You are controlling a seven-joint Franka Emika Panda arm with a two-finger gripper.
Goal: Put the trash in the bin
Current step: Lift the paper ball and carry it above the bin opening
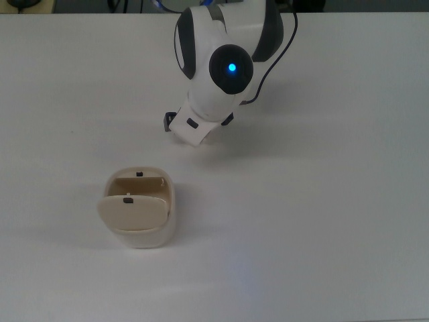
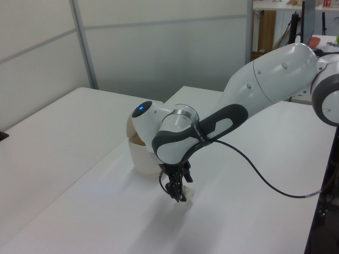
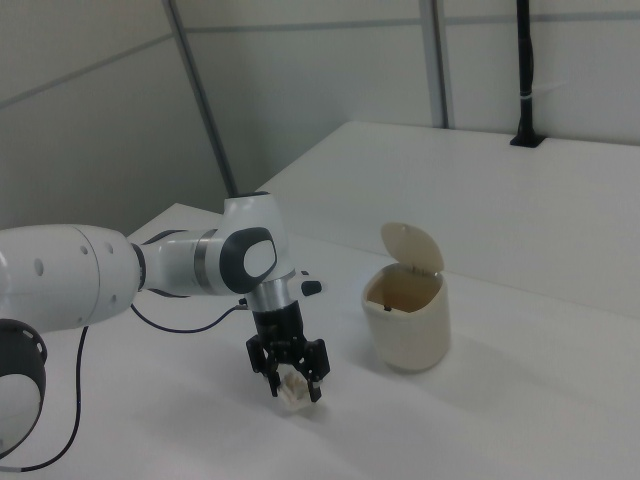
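Observation:
The trash, a small crumpled cream-white paper wad, lies on the white table. In the right view my gripper is down over it, open, with one black finger on each side of the wad. In the left view the gripper reaches down to the table and partly hides the wad. The top view shows the arm's white wrist, which covers the trash, with black gripper parts sticking out on both sides. The bin, cream-beige with its flap lid tipped up and a tan inside, stands apart from the gripper, toward the top view's lower left.
A black cable runs from the wrist back along the arm. A black post stands at the far edge of a second table in the right view. Bare white tabletop surrounds the bin and the arm.

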